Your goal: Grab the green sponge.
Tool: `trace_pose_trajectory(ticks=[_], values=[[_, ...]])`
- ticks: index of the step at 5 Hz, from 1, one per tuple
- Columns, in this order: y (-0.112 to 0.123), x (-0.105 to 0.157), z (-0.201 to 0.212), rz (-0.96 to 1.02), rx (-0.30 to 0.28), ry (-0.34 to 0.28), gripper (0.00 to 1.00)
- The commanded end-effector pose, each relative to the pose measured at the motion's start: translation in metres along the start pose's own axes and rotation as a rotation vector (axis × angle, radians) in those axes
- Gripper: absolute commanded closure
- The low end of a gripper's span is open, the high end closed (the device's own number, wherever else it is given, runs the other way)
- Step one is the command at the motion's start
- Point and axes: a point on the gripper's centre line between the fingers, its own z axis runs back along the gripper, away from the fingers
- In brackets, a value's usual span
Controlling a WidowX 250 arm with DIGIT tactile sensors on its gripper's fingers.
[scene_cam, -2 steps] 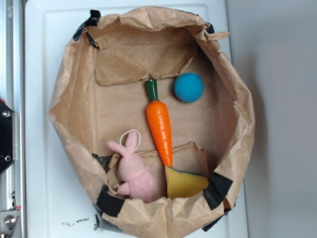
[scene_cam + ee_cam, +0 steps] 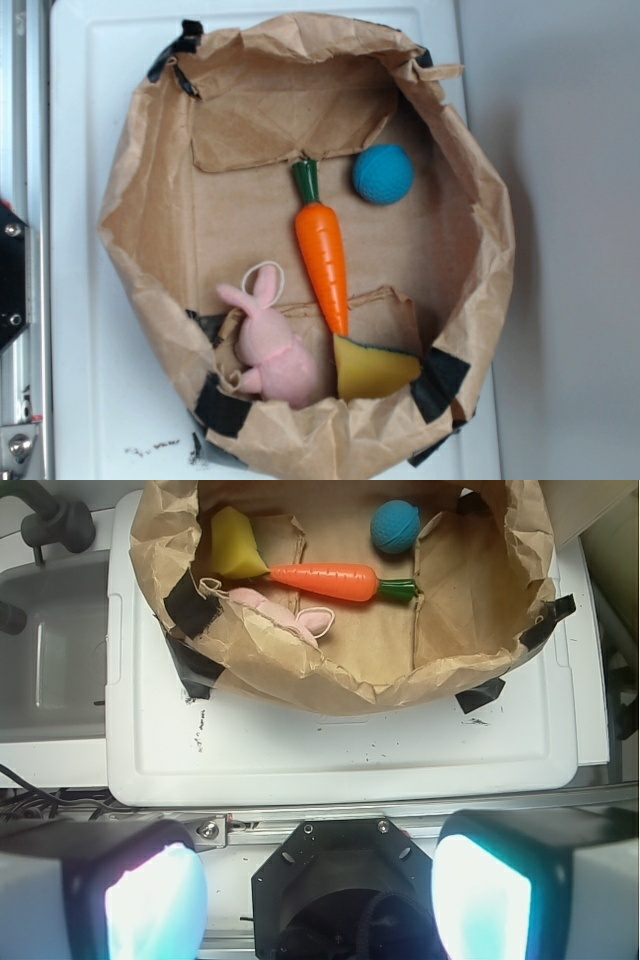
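White plastic table top [image 2: 90, 300] fills my exterior view, and on it sits the crumpled brown paper bag [image 2: 480, 230], rolled down into a shallow open bin with black tape at its corners. I use that bag as my landmark.

Lying on the bag floor is the green sponge [image 2: 372, 368], a small yellow foam wedge with a thin dark green layer along one edge. It is tucked into a taped corner of the bag, touching the paper wall. The tip of the orange toy carrot with the green top [image 2: 322, 250] rests just against it, and the pink plush rabbit [image 2: 268, 345] lies just beside it. The teal dimpled ball [image 2: 382, 174] is well apart, near the opposite wall of the bag.

Comparing with the view from a moment ago, the only change I can find is the ball, which has shifted a hair sideways; sponge, carrot and rabbit have not moved. So nothing has been grabbed yet.

From the wrist camera my gripper [image 2: 318, 895] is spread wide and empty, its two pale fingers [image 2: 150, 900] framing the bottom of the view, outside the bag and well short of the sponge [image 2: 234, 546]. I judge the reach has barely begun: I need to travel over the bag rim and descend into that crowded corner, where carrot and rabbit may get nudged.
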Motion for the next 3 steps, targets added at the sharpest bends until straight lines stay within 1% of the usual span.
trace_pose_trajectory(ticks=[1,2,3], values=[[-0.001,0.086,-0.021,0.095,-0.032,-0.011,0.0],[0.01,0.112,-0.04,0.192,-0.01,0.063,0.0],[0.01,0.112,-0.04,0.192,-0.01,0.063,0.0]])
